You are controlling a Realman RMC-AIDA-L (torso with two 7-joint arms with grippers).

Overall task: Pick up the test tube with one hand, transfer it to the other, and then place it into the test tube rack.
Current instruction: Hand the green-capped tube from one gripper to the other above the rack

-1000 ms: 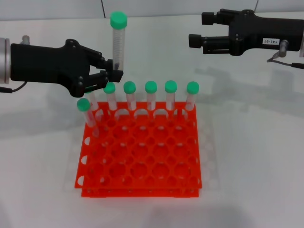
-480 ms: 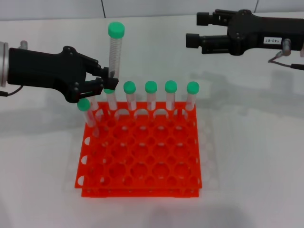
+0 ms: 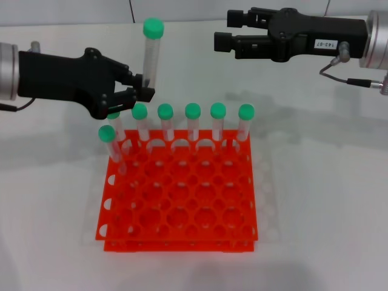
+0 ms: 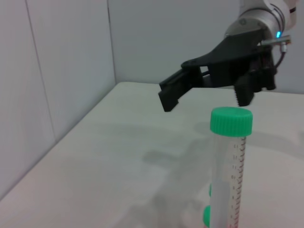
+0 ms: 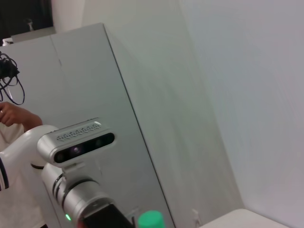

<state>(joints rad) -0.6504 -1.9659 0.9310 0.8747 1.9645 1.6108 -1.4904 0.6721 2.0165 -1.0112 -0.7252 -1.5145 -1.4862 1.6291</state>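
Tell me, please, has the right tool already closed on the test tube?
No: in the head view the right tool is open and apart from the test tube, which the left tool holds.

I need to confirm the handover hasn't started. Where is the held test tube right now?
In the head view the test tube stands upright in the left gripper, above the test tube rack's back-left corner; the open right gripper is apart, to its right.

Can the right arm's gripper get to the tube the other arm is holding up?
Probably yes. The right gripper is open and level with the test tube, which the left gripper holds upright by its bottom end, with nothing between them.
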